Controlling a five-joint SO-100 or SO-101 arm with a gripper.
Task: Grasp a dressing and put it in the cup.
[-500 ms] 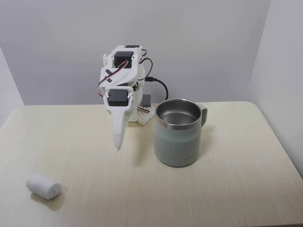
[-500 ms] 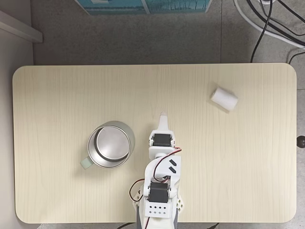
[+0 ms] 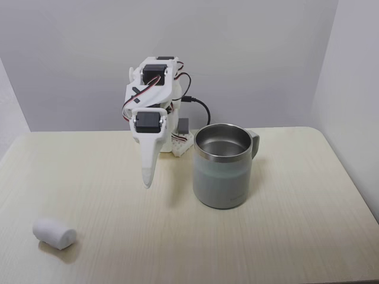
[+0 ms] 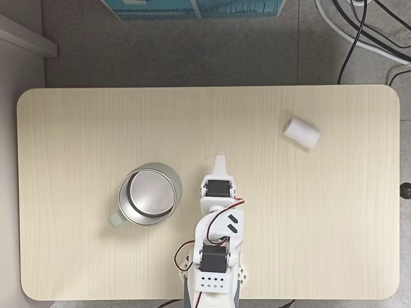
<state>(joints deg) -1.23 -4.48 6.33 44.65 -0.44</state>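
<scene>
Your tabletop [image 4: 77, 128] carries the cup [image 3: 222, 174], upright, handle seen from above at its lower left. Arm's jaws [image 3: 147, 182] hang clenched and empty beside the cup, tip clear of the wood. Dressing [image 4: 302, 133] lies well apart, near a corner. No legible writing.

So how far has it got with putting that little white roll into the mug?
Nothing looks done yet. The dressing lies on the table, far from the cup, whose inside looks empty. The gripper hangs shut and empty beside the cup. Reaching, grasping, carrying and dropping all remain.
</scene>
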